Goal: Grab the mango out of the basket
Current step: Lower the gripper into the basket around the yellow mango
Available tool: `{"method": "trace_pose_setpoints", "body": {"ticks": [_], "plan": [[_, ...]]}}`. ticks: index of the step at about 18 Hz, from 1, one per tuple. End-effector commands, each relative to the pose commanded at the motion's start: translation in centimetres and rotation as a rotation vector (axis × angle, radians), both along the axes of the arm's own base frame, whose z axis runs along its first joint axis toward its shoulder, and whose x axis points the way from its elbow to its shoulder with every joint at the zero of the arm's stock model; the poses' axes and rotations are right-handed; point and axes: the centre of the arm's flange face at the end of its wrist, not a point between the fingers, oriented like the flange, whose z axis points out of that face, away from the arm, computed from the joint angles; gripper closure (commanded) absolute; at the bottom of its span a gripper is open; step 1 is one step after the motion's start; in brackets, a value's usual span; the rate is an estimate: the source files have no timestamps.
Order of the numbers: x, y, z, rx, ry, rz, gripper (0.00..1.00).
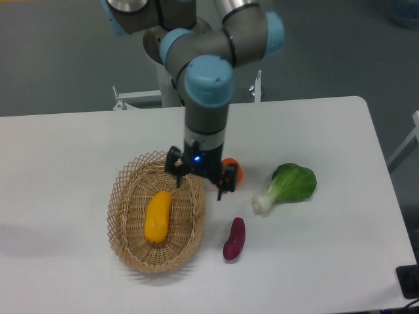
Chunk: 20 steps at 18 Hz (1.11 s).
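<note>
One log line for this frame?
phase: approach | claw: open, empty, over basket right rim | mango: in basket, untouched | tangerine: partly hidden behind claw

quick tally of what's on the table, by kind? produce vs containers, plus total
Fruit: 2, the mango and the tangerine, which is partly hidden behind the gripper
Vegetables: 2, the bok choy and the purple sweet potato
Containers: 1, the basket, holding the mango
Total: 5
</note>
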Motion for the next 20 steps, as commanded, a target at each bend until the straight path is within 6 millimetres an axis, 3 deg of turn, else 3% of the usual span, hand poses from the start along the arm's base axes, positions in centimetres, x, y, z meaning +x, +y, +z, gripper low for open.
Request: {"method": "trace_pose_setpoints", "body": {"ticks": [3, 10, 14, 20], "plan": [[2.5, 2.2, -2.1, -0.018, -0.017, -0.014, 0.00], [5.0, 4.5, -5.6, -0.065, 0.033, -0.008, 0.00], [5.1, 4.7, -7.1, -0.084, 0.023, -0.009, 0.00], [5.0, 4.9, -7.6, -0.083, 0.036, -0.011, 0.00]]}}
